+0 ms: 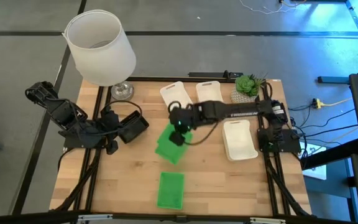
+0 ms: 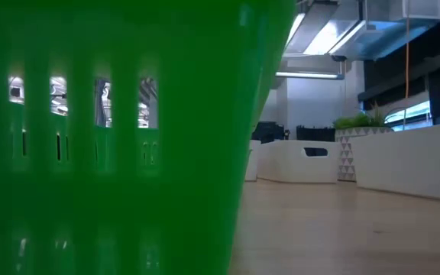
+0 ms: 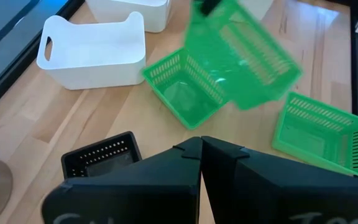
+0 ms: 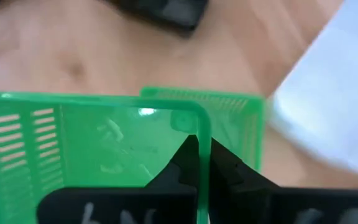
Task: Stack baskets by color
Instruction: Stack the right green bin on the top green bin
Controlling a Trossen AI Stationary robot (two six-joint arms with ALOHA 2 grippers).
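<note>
My right pincer (image 4: pixel 199 163) pinches the rim of a green basket (image 4: pixel 92 149), held tilted above a second green basket (image 1: pixel 168 151) at desk (image 1: pixel 216 186) centre. A third green basket (image 1: pixel 171 190) lies toward six o'clock. White baskets (image 1: pixel 239 140) sit from three to twelve o'clock. My left pincer (image 3: pixel 201 155), pressed together, waits at nine o'clock by the black basket (image 3: pixel 101 155).

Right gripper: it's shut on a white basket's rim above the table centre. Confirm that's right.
Wrong colour. The right gripper is shut on the rim of a green basket, not a white one, as the right wrist view shows. The rest of the statement holds.
</note>
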